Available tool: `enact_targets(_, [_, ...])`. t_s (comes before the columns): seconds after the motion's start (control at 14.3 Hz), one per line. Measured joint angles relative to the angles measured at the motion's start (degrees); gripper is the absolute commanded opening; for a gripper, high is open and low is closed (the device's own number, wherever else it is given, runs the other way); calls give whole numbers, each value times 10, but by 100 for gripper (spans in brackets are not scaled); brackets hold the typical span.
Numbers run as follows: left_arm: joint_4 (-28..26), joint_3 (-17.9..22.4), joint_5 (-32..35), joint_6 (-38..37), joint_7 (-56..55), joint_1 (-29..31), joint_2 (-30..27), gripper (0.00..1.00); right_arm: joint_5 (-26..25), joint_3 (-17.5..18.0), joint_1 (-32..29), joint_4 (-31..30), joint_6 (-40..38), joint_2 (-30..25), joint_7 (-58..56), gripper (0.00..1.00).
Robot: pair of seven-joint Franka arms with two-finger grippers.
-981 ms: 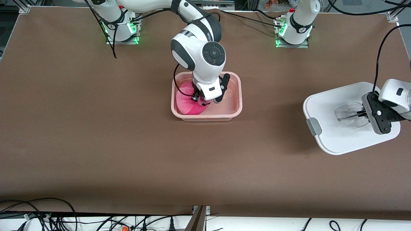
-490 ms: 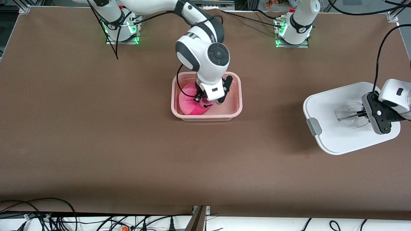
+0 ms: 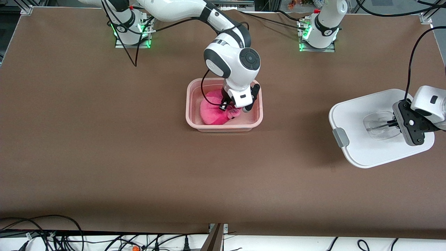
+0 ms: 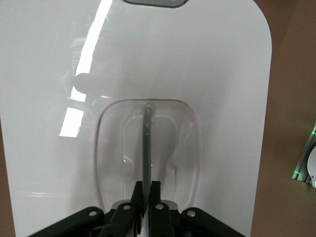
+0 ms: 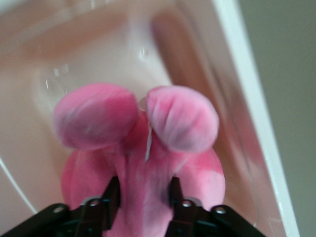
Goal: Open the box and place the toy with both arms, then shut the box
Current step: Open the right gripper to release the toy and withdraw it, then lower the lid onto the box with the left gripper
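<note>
The pale pink box (image 3: 258, 115) stands open at the table's middle. The hot-pink toy (image 3: 212, 115) lies inside it, its two rounded lobes facing the right wrist camera (image 5: 98, 116). My right gripper (image 3: 232, 111) reaches down into the box and is opening around the toy's plush (image 5: 143, 195). The white lid (image 3: 362, 153) hangs slightly tilted over the table at the left arm's end, casting a shadow. My left gripper (image 3: 393, 123) is shut on the lid's clear handle (image 4: 146, 143); the lid fills the left wrist view (image 4: 207, 64).
A grey clip (image 3: 340, 137) sits on the lid's edge toward the box. The two arm bases (image 3: 131, 33) (image 3: 317, 38) stand with green lights along the table's edge farthest from the front camera. Loose cables (image 3: 52, 233) lie past the edge nearest it.
My right gripper has carried the toy inside the box from the right arm's end toward its middle. The left gripper and the lid have not moved.
</note>
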Motion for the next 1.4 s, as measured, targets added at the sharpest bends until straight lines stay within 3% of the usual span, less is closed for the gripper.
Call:
enact_targets(0.28, [0,0,0,-1,0,0,0,0,0,-3,12,1,43,1,63,100])
enact_targets(0.63, [0,0,0,-12,1,0,0,0,3,-11,-60,20,71,-25,64,100])
enact_targets(0.91, [0,-7,-1,-22,6,-4,0,0,59,-14,-104,22,26,-84,66,100])
enact_targets(1.05, [0,-28,-1,-24,6,-17,0,0,91,-23,-129,15,-5,-118,68,100])
enact_targets(1.19, [0,-48,-1,-24,3,-44,1,0,128,-45,-158,-11,-31,-165,69,100])
enact_targets(1.4, [-1,-56,-2,-19,-4,-107,11,0,177,-122,-181,-82,-75,-259,68,100])
